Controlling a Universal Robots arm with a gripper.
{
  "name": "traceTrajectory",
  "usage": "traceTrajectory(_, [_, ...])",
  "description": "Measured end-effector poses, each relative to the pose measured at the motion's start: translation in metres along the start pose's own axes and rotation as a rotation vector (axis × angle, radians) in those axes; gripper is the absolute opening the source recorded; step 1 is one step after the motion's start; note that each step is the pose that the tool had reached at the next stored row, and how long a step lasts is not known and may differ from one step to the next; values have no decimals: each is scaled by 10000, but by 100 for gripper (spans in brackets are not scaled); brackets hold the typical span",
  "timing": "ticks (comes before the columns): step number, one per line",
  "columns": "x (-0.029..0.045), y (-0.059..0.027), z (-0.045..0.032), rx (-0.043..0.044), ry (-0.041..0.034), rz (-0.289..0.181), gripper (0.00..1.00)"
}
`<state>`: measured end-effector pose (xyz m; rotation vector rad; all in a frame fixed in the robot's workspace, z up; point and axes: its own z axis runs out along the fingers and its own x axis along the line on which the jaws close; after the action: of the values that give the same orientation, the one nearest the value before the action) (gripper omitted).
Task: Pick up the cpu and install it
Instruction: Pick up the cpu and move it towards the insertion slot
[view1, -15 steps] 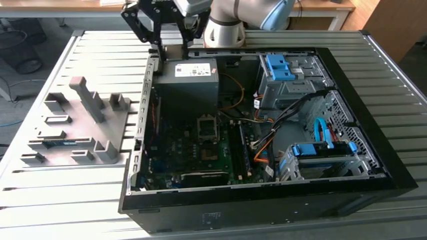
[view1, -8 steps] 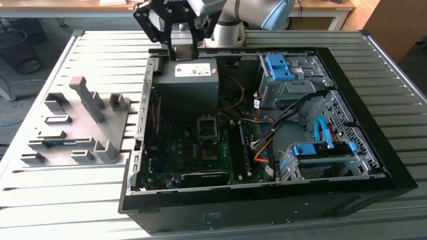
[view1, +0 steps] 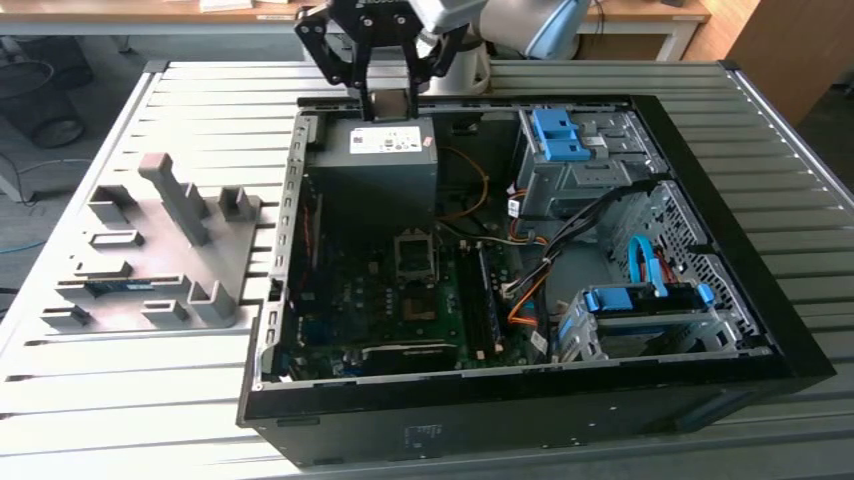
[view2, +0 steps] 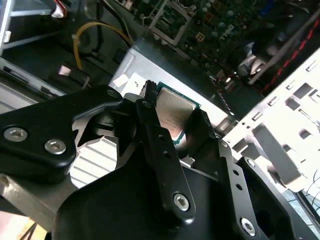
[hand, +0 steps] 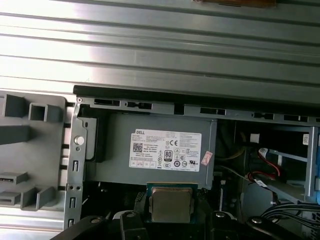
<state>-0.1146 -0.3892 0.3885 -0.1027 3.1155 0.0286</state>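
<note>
The cpu (hand: 170, 202), a small square chip with a dull silver top and green rim, is clamped between the black fingers of my gripper (hand: 171, 212), which is shut on it. In the exterior view the gripper (view1: 390, 98) hangs over the far edge of the open computer case, just above the grey power supply box (view1: 380, 165). In the second wrist view the cpu (view2: 175, 114) sits tilted between the two fingers (view2: 150, 112). The dark socket with its metal frame (view1: 416, 255) lies on the motherboard, nearer the middle of the case and well apart from the gripper.
A grey holder rack (view1: 160, 250) stands on the slatted table (view1: 174, 400) at the exterior view's left. Blue drive cages (view1: 561, 135) and loose cables (view1: 534, 270) crowd the case at the exterior view's right. Tall case walls (view1: 534, 400) ring the motherboard.
</note>
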Motion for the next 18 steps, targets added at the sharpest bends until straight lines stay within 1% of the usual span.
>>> traceTrajectory(10, [-238, -16, 8, 0, 0, 0, 47])
traceTrajectory(12, [-255, -18, 8, 0, 1, 0, 47])
traceTrajectory(18, [-262, -18, 9, -1, -1, 1, 47])
